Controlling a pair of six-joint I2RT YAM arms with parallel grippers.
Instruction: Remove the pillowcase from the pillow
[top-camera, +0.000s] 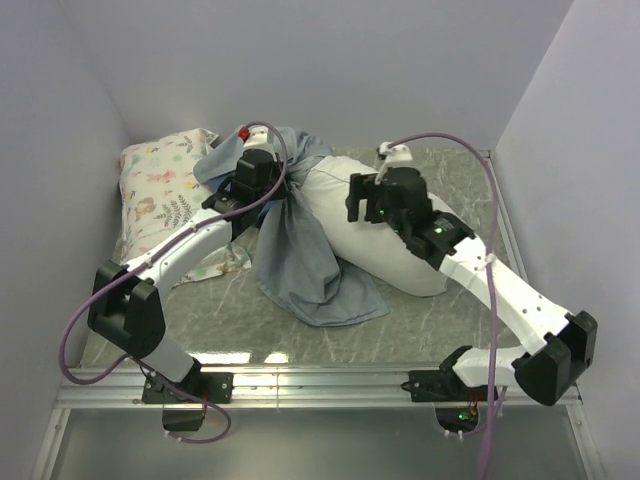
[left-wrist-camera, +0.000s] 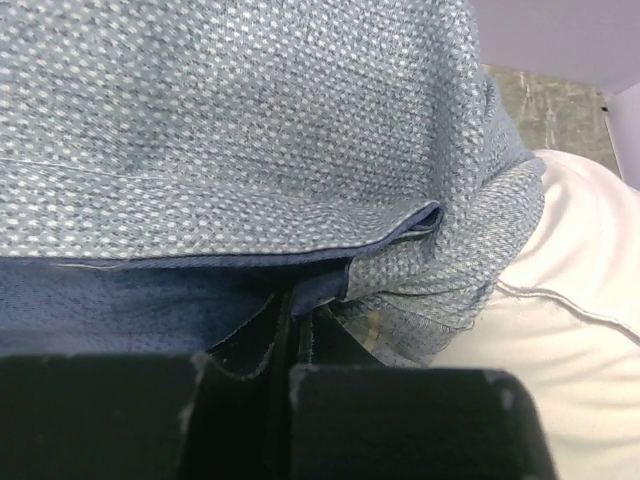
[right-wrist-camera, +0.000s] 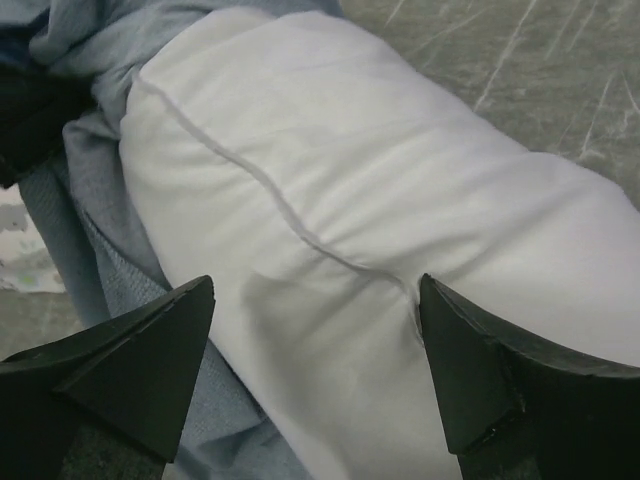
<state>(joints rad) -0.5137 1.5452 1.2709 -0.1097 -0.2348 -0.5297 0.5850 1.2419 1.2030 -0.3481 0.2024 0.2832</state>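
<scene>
- The left gripper (top-camera: 268, 185) is clamped on a fold of the pillowcase (top-camera: 300, 250). Its wrist view shows the jaws pressed together with a hem of blue cloth between them, so a pull would carry the cloth and not the stuffing.
- The pillowcase is bunched around the pillow's 10 o'clock end. The rest trails across the desk (top-camera: 250, 330) toward 6 o'clock, paler inside facing out. I judge it is turned out like this because it is being peeled back over itself.
- The pillow (top-camera: 335, 215) lies slantwise at the middle of the desk, running from 10 o'clock to 4 o'clock. Most of its white body is already bare, and only the far-left end sits inside the cloth.
- The right gripper (right-wrist-camera: 315, 290) has its jaws wide apart, straddling the pillow's seam. Whether the tips touch the fabric cannot be told. It looks placed to press or pinch the pillow as an anchor, so the pillow does not slide along with the case.
- A floral-print pillow (top-camera: 160, 190) lies at 9 o'clock, just beside the left arm, and is not part of the job.
- The likely risk is the last corner snagging inside the bunched cloth.
</scene>
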